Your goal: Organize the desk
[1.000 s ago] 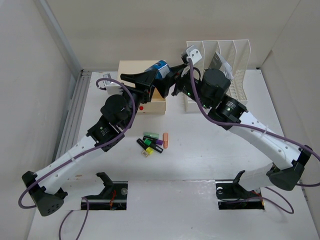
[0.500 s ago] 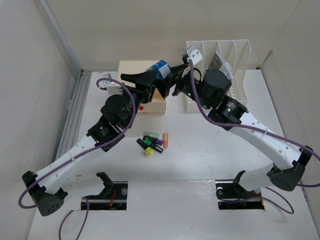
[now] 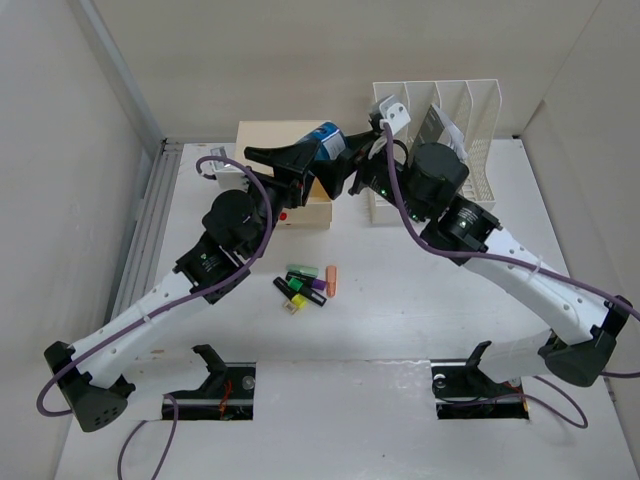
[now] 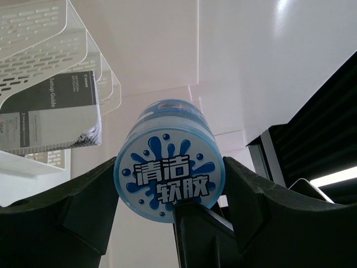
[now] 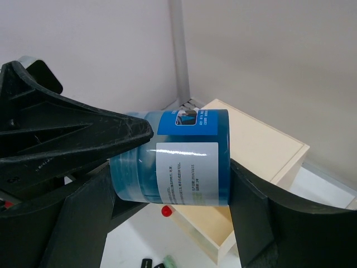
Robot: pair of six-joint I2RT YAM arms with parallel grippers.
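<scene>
Clamped blue jar (image 3: 323, 134) by its sides with left gripper (image 4: 170, 184), snug on both flanks. Caught same jar end to end with right gripper (image 5: 173, 176), spread wide, one finger at each end. Held it aloft, lying sideways, above box (image 3: 265, 135) at far end of desk (image 3: 400, 320). Saw desk spread beneath both arms, rail (image 3: 150, 230) along left side. Spotted markers (image 3: 305, 283) huddled mid-desk, well apart from jar, and rack (image 3: 470, 110) at far right.
</scene>
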